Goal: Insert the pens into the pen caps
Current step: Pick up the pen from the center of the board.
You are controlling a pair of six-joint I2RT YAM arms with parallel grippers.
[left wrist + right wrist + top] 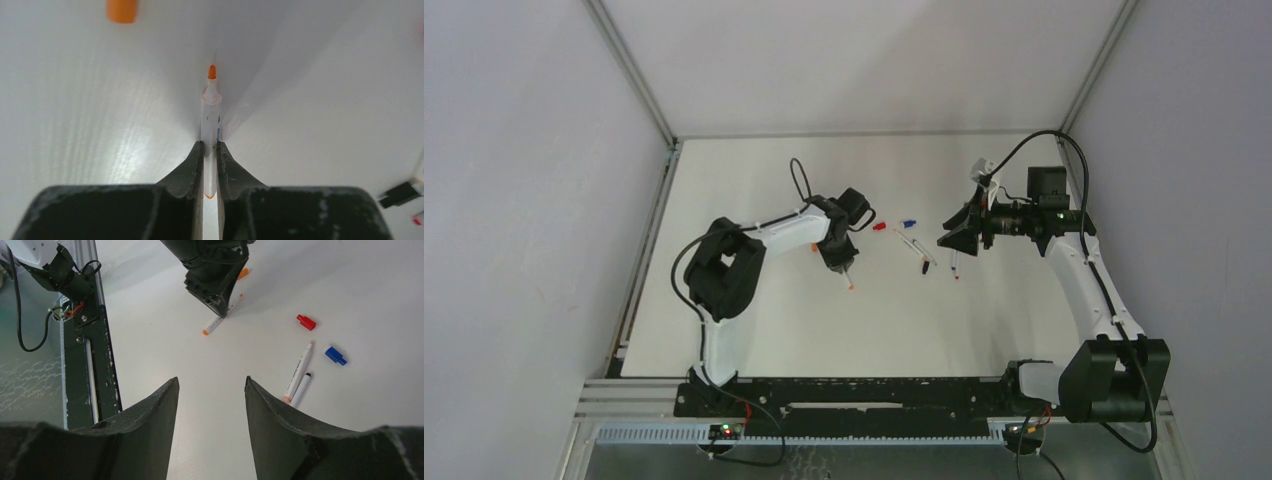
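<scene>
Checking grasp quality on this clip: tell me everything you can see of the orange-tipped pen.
The orange pen is a slim white-barrelled marker, plastic by its look, with a small orange tip, an orange collar behind it and an orange rear end. It is uncapped. It seems to lie flat on the white table, tip pointing away from the left gripper, whose two dark fingers press its barrel from either side near the rear end. Nothing else touches it.
</scene>
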